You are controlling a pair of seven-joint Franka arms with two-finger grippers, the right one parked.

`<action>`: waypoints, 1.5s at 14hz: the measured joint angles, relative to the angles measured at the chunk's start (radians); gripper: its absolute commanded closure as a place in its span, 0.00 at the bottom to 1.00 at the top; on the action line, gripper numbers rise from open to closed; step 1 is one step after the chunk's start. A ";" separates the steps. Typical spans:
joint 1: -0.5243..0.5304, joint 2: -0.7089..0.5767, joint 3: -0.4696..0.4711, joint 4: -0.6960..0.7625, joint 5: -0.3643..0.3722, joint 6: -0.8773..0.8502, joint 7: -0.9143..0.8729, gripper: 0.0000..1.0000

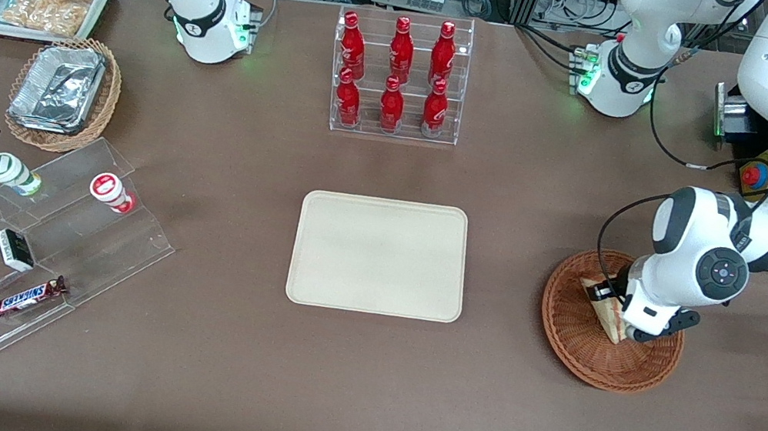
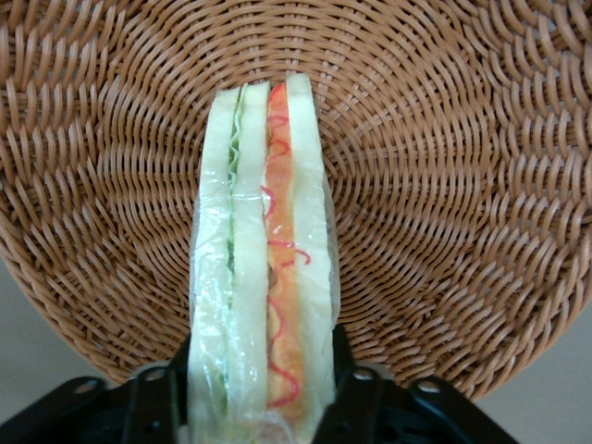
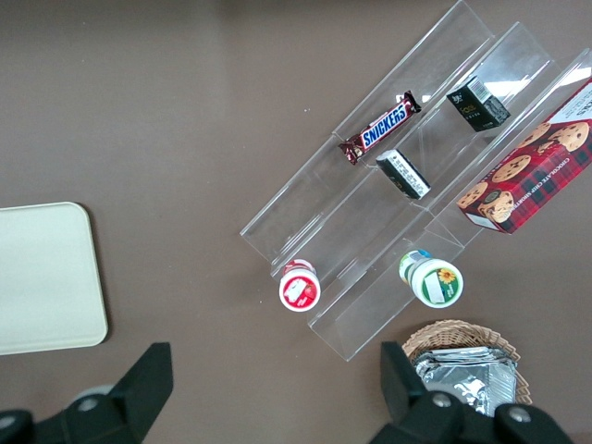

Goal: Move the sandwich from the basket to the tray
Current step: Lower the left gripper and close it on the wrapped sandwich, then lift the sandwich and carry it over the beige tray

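The gripper (image 2: 264, 393) clasps the sandwich (image 2: 264, 250) between its fingers (image 2: 356, 393), down in the basket (image 1: 577, 341) at the working arm's end of the counter (image 1: 209, 373). The tray (image 1: 380, 255) lies bare mid-counter. A bar (image 1: 29, 297) reading "SNICKERS" rests on clear steps (image 1: 112, 256) toward the parked arm's end.

My front camera looks down across the whole table, my left wrist camera stares close down past the gripper (image 2: 264, 393) into the basket (image 2: 444, 185) also seen in front, and my right wrist camera shares the tray (image 3: 42, 277) from above
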 measured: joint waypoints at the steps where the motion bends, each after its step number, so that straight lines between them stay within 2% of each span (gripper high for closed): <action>1: 0.000 -0.001 0.000 0.001 0.000 0.000 0.000 0.91; 7: -0.001 -0.051 -0.026 0.037 0.000 -0.013 0.098 0.90; 12: -0.035 -0.078 -0.210 0.149 -0.003 -0.219 0.093 0.90; 17: -0.229 -0.029 -0.242 0.195 -0.007 -0.235 -0.010 0.89; 21: -0.409 0.141 -0.241 0.347 -0.001 -0.233 -0.171 0.88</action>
